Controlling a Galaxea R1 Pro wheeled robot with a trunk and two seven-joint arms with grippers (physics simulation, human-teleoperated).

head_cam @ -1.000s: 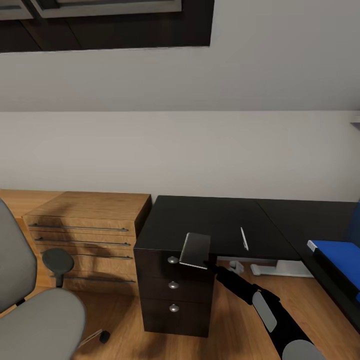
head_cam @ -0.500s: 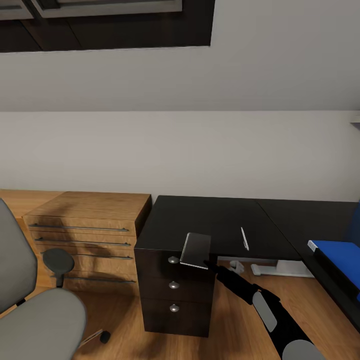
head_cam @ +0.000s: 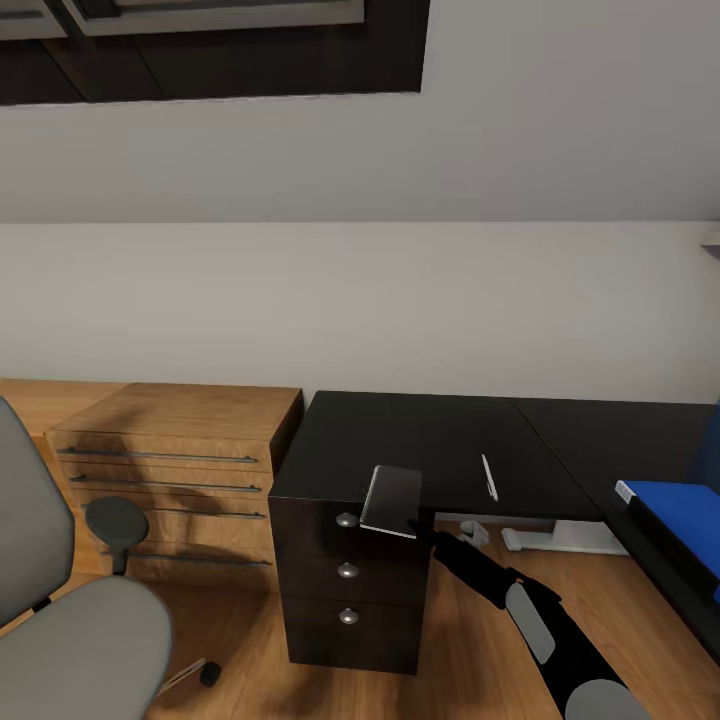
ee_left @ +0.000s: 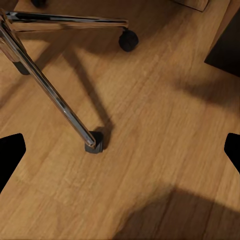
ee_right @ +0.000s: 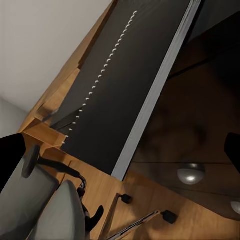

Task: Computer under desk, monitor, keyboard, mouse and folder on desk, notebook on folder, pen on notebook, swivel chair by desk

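The black spiral-bound notebook sits tilted over the front edge of the glossy black desk, above the drawer unit. My right gripper is at its lower right corner. In the right wrist view the notebook runs between the fingertips, which stand wide apart; I cannot tell whether it rests on one. The pale pen lies on the desk to the right. The blue folder lies on the desk's right wing. The grey swivel chair stands at the left. My left gripper is open above the floor by the chair's chrome base.
A light wooden dresser stands against the wall left of the desk. The drawer unit has round silver knobs. White desk feet rest on the wooden floor under the desk. The chair's castor is well below the left gripper.
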